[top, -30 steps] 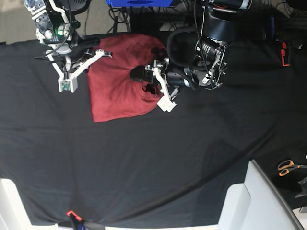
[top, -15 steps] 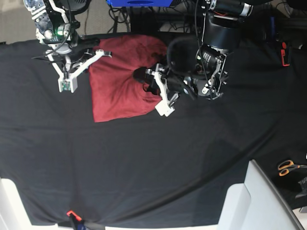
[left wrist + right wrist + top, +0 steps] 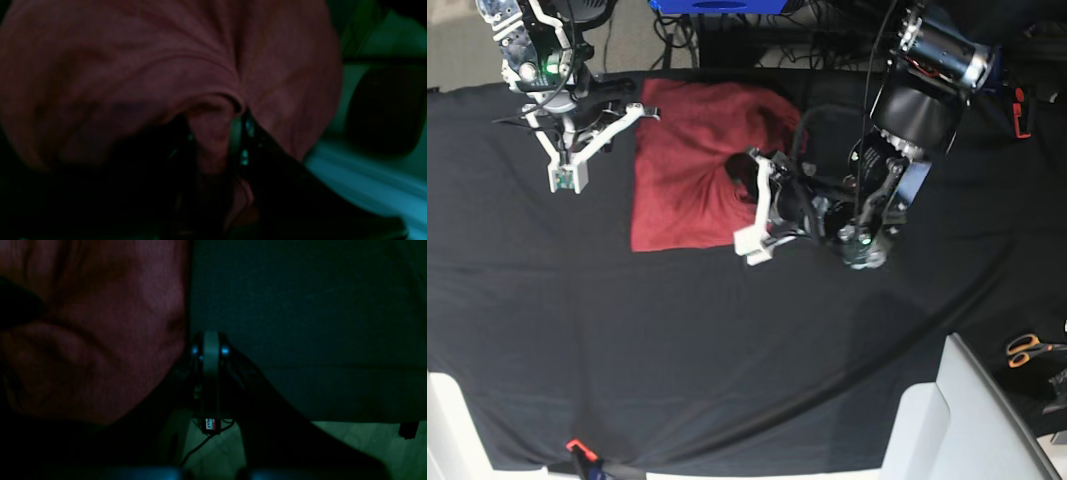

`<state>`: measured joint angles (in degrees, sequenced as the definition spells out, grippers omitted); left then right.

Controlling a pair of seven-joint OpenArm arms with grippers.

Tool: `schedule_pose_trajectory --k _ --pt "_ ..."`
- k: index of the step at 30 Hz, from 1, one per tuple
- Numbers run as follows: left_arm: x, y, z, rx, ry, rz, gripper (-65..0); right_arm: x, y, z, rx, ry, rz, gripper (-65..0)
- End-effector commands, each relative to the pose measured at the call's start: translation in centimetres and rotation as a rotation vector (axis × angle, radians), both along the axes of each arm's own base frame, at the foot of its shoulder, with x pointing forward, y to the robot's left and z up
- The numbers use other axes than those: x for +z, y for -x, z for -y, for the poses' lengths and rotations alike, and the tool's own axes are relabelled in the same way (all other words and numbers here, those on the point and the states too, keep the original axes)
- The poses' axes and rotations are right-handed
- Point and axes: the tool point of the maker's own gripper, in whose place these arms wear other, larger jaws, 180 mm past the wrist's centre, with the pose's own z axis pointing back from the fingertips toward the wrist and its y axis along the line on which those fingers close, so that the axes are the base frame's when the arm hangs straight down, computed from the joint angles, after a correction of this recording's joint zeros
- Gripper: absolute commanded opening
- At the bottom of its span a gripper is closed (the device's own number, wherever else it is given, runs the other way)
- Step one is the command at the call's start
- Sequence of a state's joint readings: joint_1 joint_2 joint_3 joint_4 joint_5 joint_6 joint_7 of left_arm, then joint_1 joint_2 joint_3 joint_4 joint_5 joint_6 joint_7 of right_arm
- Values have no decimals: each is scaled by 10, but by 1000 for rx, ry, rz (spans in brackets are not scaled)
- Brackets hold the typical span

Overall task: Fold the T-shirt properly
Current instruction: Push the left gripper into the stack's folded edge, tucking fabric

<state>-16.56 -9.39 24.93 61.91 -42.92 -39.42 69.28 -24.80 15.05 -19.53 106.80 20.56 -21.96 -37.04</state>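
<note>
Covering nearly the whole scene, a black cloth drapes the surface [image 3: 727, 350], and on its far part, left of centre, lies the T-shirt [image 3: 682, 165], a brick-red slab of cloth with a straight left edge and a straight near edge. Its right side is bunched into folds that run toward the left hand [image 3: 752, 200], which reaches in from the right of the base view. The left wrist view shows a ridge of red fabric pinched between that hand's dark fingers [image 3: 248, 133], the cloth fanning away from the pinch in creases. The right hand [image 3: 567, 170] sits at the far left, just beside the shirt's left edge and apart from it; in its own wrist view the pale fingers [image 3: 210, 353] are pressed together with nothing between them, the red cloth lying to their left. Orange-handled scissors [image 3: 1027, 350] lie at the right edge, near a white panel [image 3: 957, 420] at the near right corner.
</note>
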Motion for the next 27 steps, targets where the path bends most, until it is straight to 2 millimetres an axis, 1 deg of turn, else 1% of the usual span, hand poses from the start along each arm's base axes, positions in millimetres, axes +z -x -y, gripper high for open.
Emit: schedule_pose_trajectory --k 1,4,5,8,9,12,15,17,23,25,27 --pt "11 -16 0 -32 -2 51 -650 8 -7 1 1 1 39 -648" --pt "3 -18 -10 -149 -125 100 -650 8 -7 1 -1 1 38 -648" --pt "-1 -19 -20 -191 -187 120 -650 8 -7 2 -2 1 38 -648" --pt "-11 -18 -34 -306 -326 173 -650 8 -7 2 -3 2 39 -648" --pt "-11 -21 -37 -347 -367 201 -650 8 -7 2 -3 2 39 -648" --pt "-11 -26 -46 -459 -470 284 -650 9 -11 13 -30 15 46 -648" --pt "-8 -31 -46 -569 -555 375 -650 11 -13 20 -48 24 53 -648" --pt "-2 -39 -44 -616 -605 448 -650 12 -16 28 -67 33 59 -648" --pt "21 -61 -12 -660 -649 617 -650 14 -20 42 -111 48 70 -648" --pt "24 -63 4 -670 -630 654 -650 15 -23 48 -127 54 76 -648" --pt "22 -58 19 -710 -609 680 -650 16 -24 51 -135 58 80 -648"
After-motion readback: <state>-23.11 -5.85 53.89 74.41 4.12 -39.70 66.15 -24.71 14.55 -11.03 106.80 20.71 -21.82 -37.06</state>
